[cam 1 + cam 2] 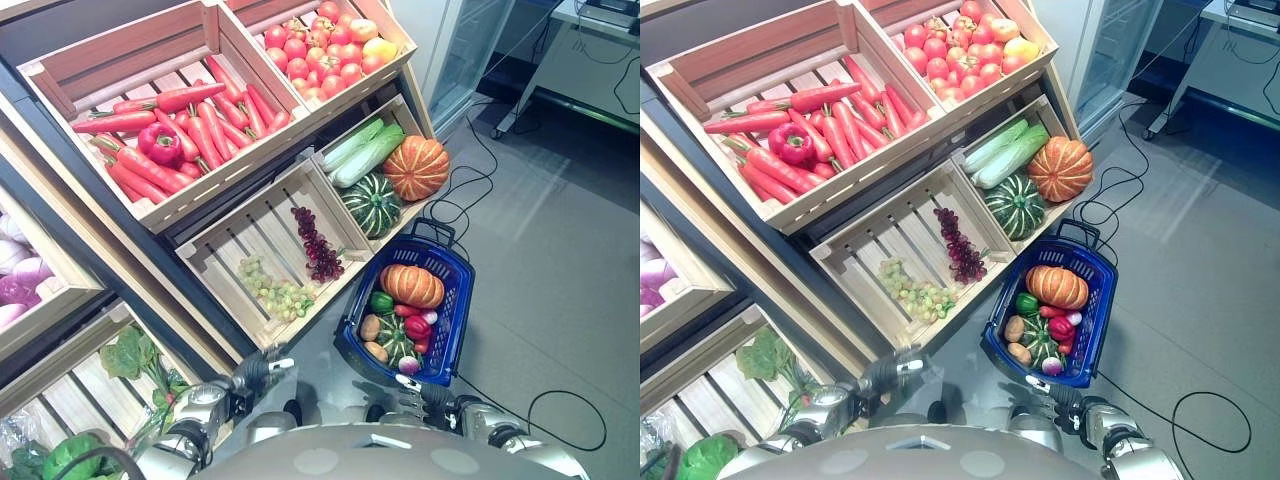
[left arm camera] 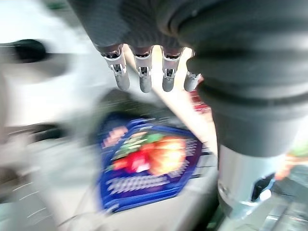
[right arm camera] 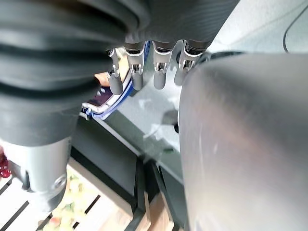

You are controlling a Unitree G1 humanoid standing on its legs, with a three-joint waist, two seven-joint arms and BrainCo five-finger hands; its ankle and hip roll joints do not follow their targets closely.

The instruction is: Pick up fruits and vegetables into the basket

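We stand on a grey floor [image 1: 560, 270] before wooden crates on a slanted shelf: carrots [image 1: 190, 125] with a red pepper [image 1: 160, 143], tomatoes [image 1: 320, 50], grapes [image 1: 318, 245], and pumpkins [image 1: 415, 167] beside pale cabbage [image 1: 365, 152]. The blue basket [image 1: 450, 310] sits on the floor just below the pumpkin crate, holding an orange pumpkin [image 1: 411, 286] and smaller vegetables. Our left hand [image 2: 144, 72] and right hand [image 3: 144, 67] hang low with fingers straight and slightly apart, holding nothing. We can read no writing.

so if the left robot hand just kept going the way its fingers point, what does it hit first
Probably the blue basket: the left robot hand has straight, empty fingers aimed toward it, with nothing visible between. Depth is unclear in that blurred view.
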